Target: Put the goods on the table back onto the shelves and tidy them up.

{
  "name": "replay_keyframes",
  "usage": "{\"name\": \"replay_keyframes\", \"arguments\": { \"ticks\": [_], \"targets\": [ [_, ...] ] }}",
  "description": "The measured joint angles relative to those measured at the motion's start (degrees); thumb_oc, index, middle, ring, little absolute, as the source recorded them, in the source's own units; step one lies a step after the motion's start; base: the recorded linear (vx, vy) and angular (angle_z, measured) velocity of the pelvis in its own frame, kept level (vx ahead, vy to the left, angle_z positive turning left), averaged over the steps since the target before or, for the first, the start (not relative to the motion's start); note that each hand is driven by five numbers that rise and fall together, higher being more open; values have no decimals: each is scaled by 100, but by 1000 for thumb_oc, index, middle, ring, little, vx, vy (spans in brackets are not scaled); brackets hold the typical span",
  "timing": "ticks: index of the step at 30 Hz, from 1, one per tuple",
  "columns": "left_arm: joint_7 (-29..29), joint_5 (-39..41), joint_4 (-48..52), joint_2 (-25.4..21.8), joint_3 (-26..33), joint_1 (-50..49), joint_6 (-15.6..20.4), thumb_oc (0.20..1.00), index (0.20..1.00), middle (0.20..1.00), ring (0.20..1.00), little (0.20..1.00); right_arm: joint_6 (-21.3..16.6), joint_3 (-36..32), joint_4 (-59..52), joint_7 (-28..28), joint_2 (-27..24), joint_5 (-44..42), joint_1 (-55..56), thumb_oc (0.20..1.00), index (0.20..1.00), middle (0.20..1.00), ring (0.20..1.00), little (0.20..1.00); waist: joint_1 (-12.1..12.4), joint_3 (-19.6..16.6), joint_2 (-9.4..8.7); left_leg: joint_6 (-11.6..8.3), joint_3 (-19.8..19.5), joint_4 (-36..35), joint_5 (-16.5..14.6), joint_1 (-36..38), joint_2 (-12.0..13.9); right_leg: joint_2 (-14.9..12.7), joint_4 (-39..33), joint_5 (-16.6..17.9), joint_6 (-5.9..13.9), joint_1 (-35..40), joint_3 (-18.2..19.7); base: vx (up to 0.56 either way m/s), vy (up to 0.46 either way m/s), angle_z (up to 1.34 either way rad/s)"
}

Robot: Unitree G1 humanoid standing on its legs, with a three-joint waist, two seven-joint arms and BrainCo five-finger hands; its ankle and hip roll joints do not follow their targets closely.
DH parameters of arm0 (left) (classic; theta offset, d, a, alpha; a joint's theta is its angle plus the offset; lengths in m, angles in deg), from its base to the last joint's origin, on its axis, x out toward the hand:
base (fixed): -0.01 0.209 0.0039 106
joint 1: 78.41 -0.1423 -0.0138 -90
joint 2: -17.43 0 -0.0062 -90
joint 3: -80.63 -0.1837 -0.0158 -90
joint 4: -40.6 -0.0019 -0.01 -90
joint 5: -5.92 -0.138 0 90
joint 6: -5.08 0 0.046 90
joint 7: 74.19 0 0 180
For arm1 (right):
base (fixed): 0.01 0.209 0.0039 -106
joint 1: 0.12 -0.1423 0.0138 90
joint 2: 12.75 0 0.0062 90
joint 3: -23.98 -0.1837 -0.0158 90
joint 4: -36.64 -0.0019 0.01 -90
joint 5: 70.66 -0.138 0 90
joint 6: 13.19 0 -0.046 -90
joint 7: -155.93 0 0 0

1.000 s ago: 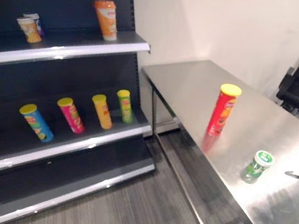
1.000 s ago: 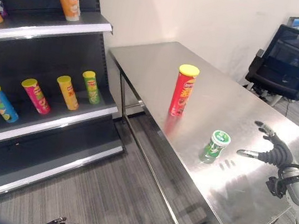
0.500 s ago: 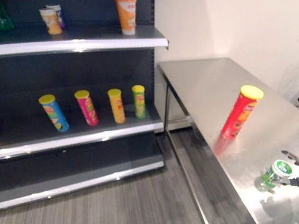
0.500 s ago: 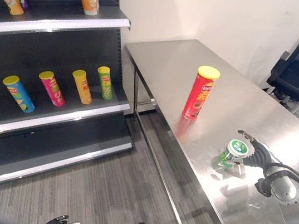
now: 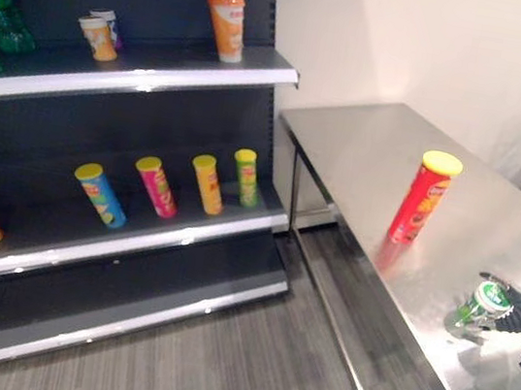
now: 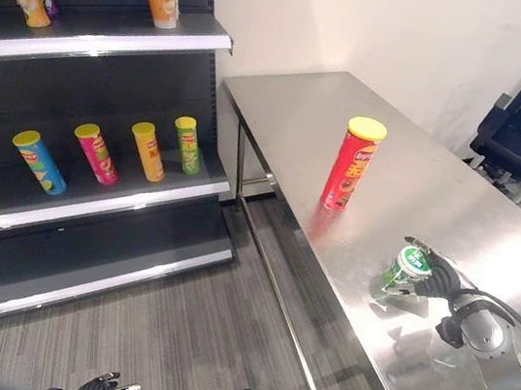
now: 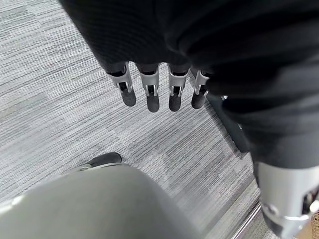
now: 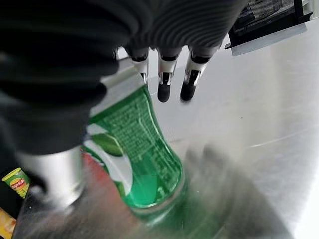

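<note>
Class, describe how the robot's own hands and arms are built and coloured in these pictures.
Each hand, the left hand and the right hand, has silver fingers with dark tips and a dark ribbed cover over its back and wrist. The right forearm is silver-grey.

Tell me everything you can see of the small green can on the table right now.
The small green can is a short canister with a glossy green printed body and a white-and-green lid. It stands roughly upright near the front edge of the steel table, its reflection showing on the metal, apart from the tall red can further back. The right hand is at it from the right side, thumb and fingers either side of its upper body; whether the grip is closed is unclear.
</note>
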Motion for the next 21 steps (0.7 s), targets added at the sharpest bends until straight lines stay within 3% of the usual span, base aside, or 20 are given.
{"name": "replay_keyframes", "arguments": {
  "ticks": [11, 16, 21],
  "targets": [
    [-25, 0, 2, -2, 32, -18, 3, 1000, 1000, 1000, 1000, 1000, -10, -160, -186, -18, 11, -9, -19, 200, 200, 200, 200, 200, 1, 0, -9, 3, -17, 0, 8, 8, 1, -2, 0, 0, -1, 17, -20, 0, 0, 0],
    [-86, 1, 130, 34, 225, -168, 7, 1000, 1000, 1000, 1000, 1000, -95, -1101, -1338, -194, 174, -84, 345, 200, 200, 200, 200, 200, -22, 6, 3, 5, -44, -1, 7, 11, 9, 0, 0, -6, -9, 31, -41, 8, -28, 1],
    [-107, 2, 172, 30, 231, -190, 8, 1000, 1000, 1000, 1000, 1000, -278, -1164, -2448, -241, 198, -238, 282, 200, 200, 200, 200, 200, 25, 6, -9, 9, -190, -1, 10, 10, 19, -4, 1, -19, -27, 87, -148, -11, -52, 13]
  ]
}}
